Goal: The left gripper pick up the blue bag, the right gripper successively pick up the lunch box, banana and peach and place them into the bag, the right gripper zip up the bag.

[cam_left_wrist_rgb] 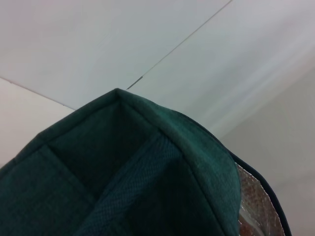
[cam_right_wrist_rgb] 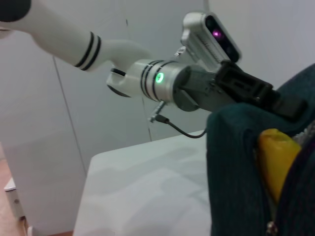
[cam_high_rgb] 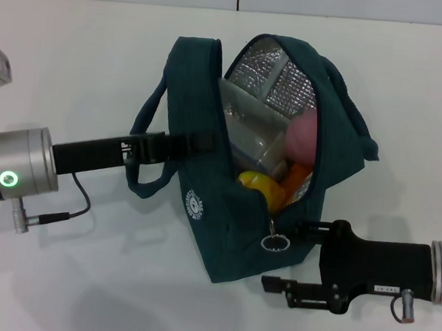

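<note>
Zipping is judged next: the ring zip pull [cam_high_rgb: 275, 242] on the dark teal fabric blue bag [cam_high_rgb: 201, 210], held at its rim by the clamped left gripper [cam_high_rgb: 200, 143], hangs just beside the right gripper [cam_high_rgb: 275, 255], whose fingers are wide open, though whether they are moving cannot be told.

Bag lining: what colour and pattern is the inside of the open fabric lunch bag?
Silver foil with a quilted bubble texture, inside the dark teal fabric lunch bag; clearest in the head view.

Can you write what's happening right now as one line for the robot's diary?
stage: zipping | blue bag: open, held by left gripper | inside: lunch box, banana, peach | right gripper: at ring zip pull
</note>
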Controlling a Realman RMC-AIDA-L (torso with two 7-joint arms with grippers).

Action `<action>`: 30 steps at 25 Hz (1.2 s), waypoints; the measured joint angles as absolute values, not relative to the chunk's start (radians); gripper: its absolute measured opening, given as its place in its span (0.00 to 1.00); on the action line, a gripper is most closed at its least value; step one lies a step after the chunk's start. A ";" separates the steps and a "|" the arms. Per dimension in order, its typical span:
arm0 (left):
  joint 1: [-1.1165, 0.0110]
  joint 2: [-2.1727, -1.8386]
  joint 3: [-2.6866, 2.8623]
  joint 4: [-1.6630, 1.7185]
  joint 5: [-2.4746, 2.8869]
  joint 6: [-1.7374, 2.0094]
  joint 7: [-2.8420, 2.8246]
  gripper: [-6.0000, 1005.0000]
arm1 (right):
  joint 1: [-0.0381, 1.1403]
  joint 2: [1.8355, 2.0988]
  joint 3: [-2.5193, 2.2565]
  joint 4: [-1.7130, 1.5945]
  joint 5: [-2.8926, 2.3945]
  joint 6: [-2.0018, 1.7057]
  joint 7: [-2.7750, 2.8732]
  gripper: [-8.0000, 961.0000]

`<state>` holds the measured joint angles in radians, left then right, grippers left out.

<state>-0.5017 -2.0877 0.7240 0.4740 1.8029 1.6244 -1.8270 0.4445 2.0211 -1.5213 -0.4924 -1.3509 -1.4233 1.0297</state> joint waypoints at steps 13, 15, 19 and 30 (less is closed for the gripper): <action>-0.504 -2.088 0.724 0.474 1.803 1.624 -1.827 0.04 | 0.445 2.020 -1.522 -0.492 -1.335 -1.411 1.029 0.34; -0.505 -2.088 0.724 0.474 1.803 1.624 -1.827 0.04 | 0.445 2.019 -1.522 -0.492 -1.335 -1.411 1.029 0.29; -0.505 -2.088 0.724 0.474 1.804 1.624 -1.827 0.04 | 0.446 2.019 -1.522 -0.492 -1.333 -1.411 1.028 0.19; -0.498 -2.088 0.724 0.474 1.802 1.624 -1.827 0.06 | 0.443 2.005 -1.522 -0.499 -1.333 -1.412 1.034 0.01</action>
<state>-0.4983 -2.0877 0.7240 0.4737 1.8021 1.6244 -1.8267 0.4427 2.0052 -1.5217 -0.4991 -1.3326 -1.4122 1.0338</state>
